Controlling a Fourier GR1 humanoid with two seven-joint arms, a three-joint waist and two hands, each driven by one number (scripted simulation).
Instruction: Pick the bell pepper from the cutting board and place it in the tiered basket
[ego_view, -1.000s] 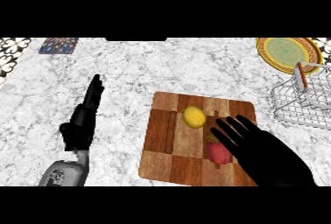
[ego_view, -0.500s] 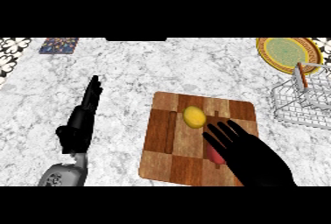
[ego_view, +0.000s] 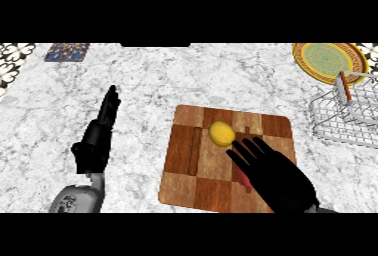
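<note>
Head view: right hand (ego_view: 275, 176) fingers spread flat over the red bell pepper (ego_view: 241, 178) on the cutting board (ego_view: 199, 165), beside a lemon (ego_view: 221, 133). Left hand (ego_view: 100, 135) rests straight-fingered on the table (ego_view: 148, 80).

White marbled counter (ego_view: 162, 80) bearing a wooden cutting board (ego_view: 199, 170), wire tiered basket (ego_view: 347, 120), yellow-rimmed green plate (ego_view: 328, 60), patterned mat (ego_view: 68, 51)

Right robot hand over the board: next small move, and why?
Probably curl the fingers round the bell pepper. The right robot hand lies spread open over it on the cutting board, hiding all but a red sliver. The yellow fruit sits just beyond the fingertips, so avoid sliding forward.
</note>
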